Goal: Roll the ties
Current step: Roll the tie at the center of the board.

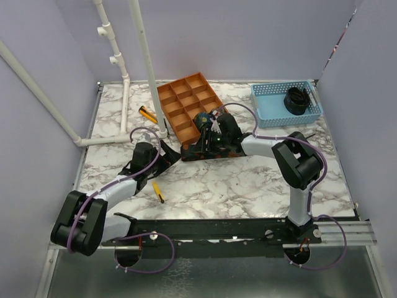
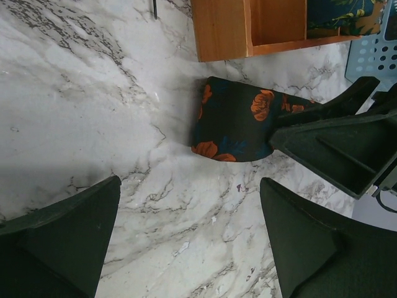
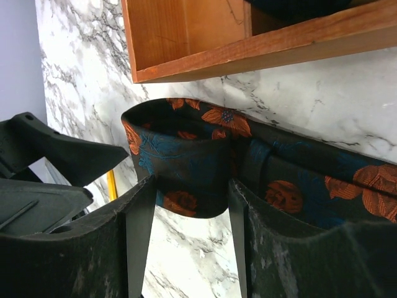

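Item, the floral tie: navy-black fabric with orange-red blooms and blue leaves. It lies as a strip on the marble table, just below the lower corner of the wooden organiser, at the centre of the top view. We record one end doubled back into a raised loop. Item, right end effector: its fingers are closing on that loop, one on each side. The rest of the strip trails off to the lower right of the right wrist frame. Item, left end effector: jaws wide apart, with only bare marble between them. In its wrist frame the tie's flat end sits above it at upper centre, apart and untouched. In the top view it rests just left of the tie. Item, a patterned coil, seated in the organiser's lowest compartment, directly above the right end effector in the top view. Item, a dark rolled tie, inside the blue basket at upper right, well apart from both arms. Sundries: two yellow sticks, one left of the organiser and one below the left end effector, and white pipes at upper left.
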You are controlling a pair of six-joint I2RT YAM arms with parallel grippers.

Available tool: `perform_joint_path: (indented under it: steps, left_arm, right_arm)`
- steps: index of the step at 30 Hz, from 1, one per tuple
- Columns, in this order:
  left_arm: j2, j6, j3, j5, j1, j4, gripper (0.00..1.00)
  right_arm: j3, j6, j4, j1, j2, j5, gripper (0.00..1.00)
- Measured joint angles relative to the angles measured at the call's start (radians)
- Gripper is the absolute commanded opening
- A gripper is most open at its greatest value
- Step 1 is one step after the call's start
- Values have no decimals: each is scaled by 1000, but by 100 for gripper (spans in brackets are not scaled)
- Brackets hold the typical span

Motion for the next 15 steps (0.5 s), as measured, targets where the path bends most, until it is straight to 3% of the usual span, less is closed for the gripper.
perform_joint_path:
  steps: [15]
  left_arm:
    - [199,49,122,49,0,59,89]
  right_arm:
    - [-44,118,98,6,26,-26,40]
